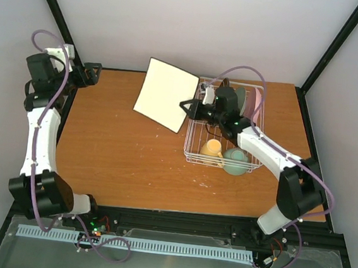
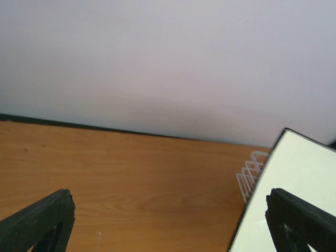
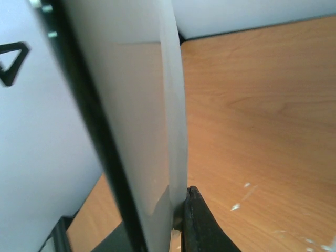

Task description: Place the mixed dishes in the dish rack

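One white square plate (image 1: pixel 165 94) pinched at its edge by your right tool (image 1: pixel 187 106), held tilted just beside the white wire dish rack (image 1: pixel 192 157), your left tool (image 1: pixel 97 73) wide open, far-left corner of the desk (image 1: pixel 113 159)

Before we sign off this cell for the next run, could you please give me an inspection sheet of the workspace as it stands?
Surface: wooden table, a few pale specks near the rack.
Job's things: white square plate held tilted, just left of the dish rack; yellow mug and mint-green bowl in its near end; pink plate standing at its far end.
Clutter: nothing seen.
Tools: right tool shut on the square plate's edge; left tool open and empty at the far-left corner.
Cables: purple cables run along both arms.
Surroundings: white walls, black frame posts.
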### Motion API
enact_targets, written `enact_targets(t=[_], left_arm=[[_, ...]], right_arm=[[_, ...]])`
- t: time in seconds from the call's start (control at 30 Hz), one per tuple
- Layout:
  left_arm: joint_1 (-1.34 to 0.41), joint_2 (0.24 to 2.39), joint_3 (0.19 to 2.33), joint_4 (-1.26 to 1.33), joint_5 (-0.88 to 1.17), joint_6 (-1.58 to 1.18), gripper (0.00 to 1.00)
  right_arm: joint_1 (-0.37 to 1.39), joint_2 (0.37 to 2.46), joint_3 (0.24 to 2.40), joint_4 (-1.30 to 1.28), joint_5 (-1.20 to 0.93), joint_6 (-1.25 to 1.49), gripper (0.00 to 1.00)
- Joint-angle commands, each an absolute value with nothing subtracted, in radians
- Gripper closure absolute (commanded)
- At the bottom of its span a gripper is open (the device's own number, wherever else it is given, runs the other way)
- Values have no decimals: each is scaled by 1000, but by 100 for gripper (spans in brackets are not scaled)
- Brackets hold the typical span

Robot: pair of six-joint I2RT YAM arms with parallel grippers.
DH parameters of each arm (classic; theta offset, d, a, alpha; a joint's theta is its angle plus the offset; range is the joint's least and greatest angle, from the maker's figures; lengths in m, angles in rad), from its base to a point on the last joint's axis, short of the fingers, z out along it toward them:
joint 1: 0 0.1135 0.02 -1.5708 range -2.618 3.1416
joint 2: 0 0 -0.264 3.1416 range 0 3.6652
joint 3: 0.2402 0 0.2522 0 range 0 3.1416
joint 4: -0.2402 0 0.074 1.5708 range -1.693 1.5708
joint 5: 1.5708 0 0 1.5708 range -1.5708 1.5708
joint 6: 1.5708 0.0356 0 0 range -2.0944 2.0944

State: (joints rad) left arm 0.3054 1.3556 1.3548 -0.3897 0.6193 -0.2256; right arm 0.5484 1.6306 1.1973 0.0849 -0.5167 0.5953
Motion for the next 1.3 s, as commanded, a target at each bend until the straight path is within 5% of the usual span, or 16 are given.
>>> enact_targets(t=[0.0, 0.63, 1.27], left_arm=[[308, 1306, 1322, -345, 434, -217, 0], [308, 1355, 1356, -441, 366, -140, 0], [308, 1440, 1370, -498, 398, -90, 0]], right_arm=[[548, 1482, 1222, 120, -295, 478, 97], [431, 1396, 1588, -595, 207, 463, 97], [427, 1725, 2153, -1101, 149, 301, 97]])
